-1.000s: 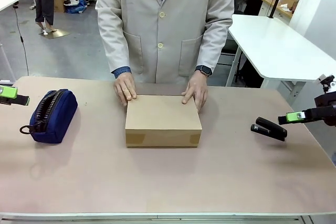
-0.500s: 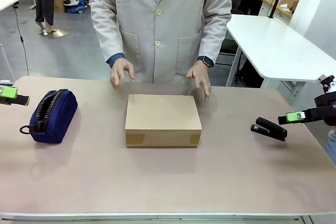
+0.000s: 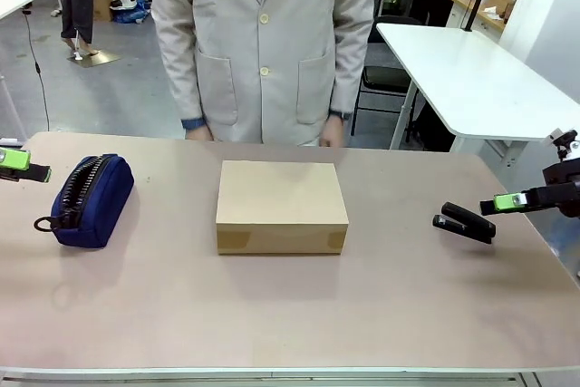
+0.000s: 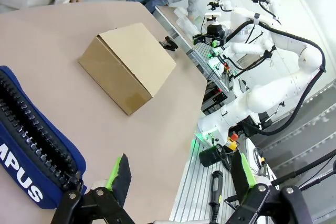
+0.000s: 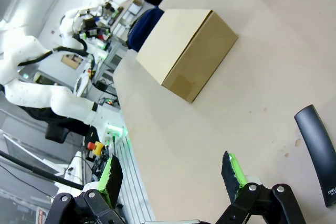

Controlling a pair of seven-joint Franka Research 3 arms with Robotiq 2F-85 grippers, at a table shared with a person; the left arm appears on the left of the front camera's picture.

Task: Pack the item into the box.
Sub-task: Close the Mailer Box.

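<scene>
1. Three loose things sit on the table [image 3: 290, 314]: the box [image 3: 282, 206] at centre, a navy pouch [image 3: 89, 200] out at its 9 o'clock, a black stapler [image 3: 465, 222] out at its 3 o'clock. All three well apart from one another.
2. Box lid is down flat; brown tape patches show on the near face at both lower corners. Nothing rests on top of it.
3. The yellow knife cannot be made out in any view; whether it lies inside the shut box cannot be told.
4. Person in a pale coat [image 3: 263, 43] stands at the box's 12 o'clock, behind the far table edge, hands hanging at the edge and off the box.
5. Left gripper [image 3: 18, 165] hangs at the table's 9 o'clock edge, just beside the pouch, fingers apart and holding nothing. Right gripper [image 3: 521, 198] hangs at the 3 o'clock edge, just beyond the stapler, fingers apart and holding nothing.
6. Pouch lies between the left gripper and the box; stapler lies between the right gripper and the box.
7. Left wrist view: green-padded fingers [image 4: 119, 174] spread wide; pouch [image 4: 31, 150] close in with its zip teeth and white lettering visible, which the front view does not give; box [image 4: 128, 66] beyond it.
8. Right wrist view: fingers [image 5: 231, 174] spread wide over bare tabletop; stapler [image 5: 320, 150] at 3 o'clock of the frame, box [image 5: 186, 51] at 12 o'clock showing a taped end face.
</scene>
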